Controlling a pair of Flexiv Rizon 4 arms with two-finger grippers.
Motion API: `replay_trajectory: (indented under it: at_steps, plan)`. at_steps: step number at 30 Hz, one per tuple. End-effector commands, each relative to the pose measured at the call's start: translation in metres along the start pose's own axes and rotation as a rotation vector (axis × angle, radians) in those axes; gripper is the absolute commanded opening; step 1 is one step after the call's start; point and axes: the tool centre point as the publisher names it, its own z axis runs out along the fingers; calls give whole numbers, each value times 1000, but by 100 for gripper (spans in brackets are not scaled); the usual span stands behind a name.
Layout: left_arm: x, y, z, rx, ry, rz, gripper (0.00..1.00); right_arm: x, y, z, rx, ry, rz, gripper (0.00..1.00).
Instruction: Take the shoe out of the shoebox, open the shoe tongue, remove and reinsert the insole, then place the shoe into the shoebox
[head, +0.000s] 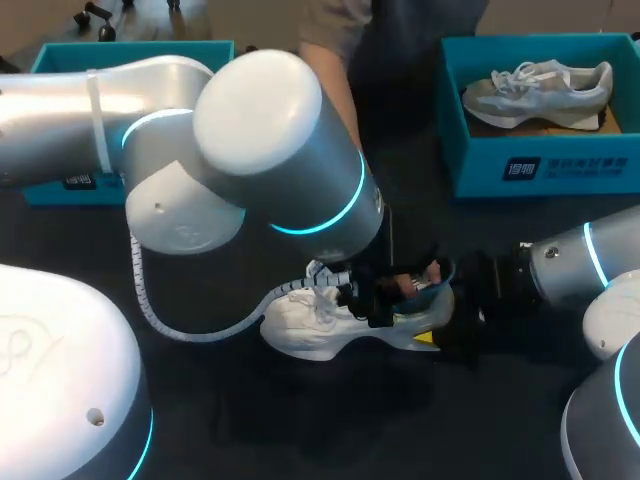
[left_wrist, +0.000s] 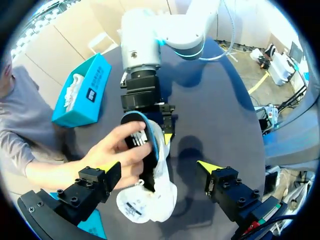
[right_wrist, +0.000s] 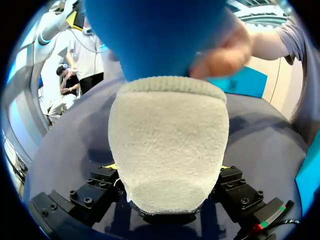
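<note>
Although the left arm (head: 280, 150) covers much of the middle in the head view, a white shoe (head: 300, 325) can be seen lying on the dark table (head: 300, 430). Its toe points left, and the right arm (head: 570, 260) is at its heel end. A person's hand (head: 415, 283) is over the table at the shoe's opening. The teal shoebox (head: 540, 165) stands well apart at the far right, with a second shoe (head: 540, 90) inside it.

Left wrist view: the left gripper (left_wrist: 159, 167) has its fingers wide apart. The shoe lies between them, not gripped. The hand holds a dark, blue-edged insole (left_wrist: 140, 127) at the shoe's opening.

Right wrist view: the right gripper (right_wrist: 169, 167) appears clamped on the shoe's fleecy heel, one finger on each side, though its tips are mostly hidden. The insole's blue underside stands above the heel, with the hand beside it.
</note>
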Motion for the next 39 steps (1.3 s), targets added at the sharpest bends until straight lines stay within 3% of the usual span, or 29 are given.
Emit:
replay_trajectory:
  at_steps: [1,24,39]
  plan:
    - [6,5,-10,10,-54,-2,100,1,1,1,3,-3,-1,0]
    - [12,6,-26,8,-121,-21,100,1,1,1,3,-3,-1,0]
    - [14,6,-12,-28,-170,-40,100,1,1,1,3,-3,-1,0]
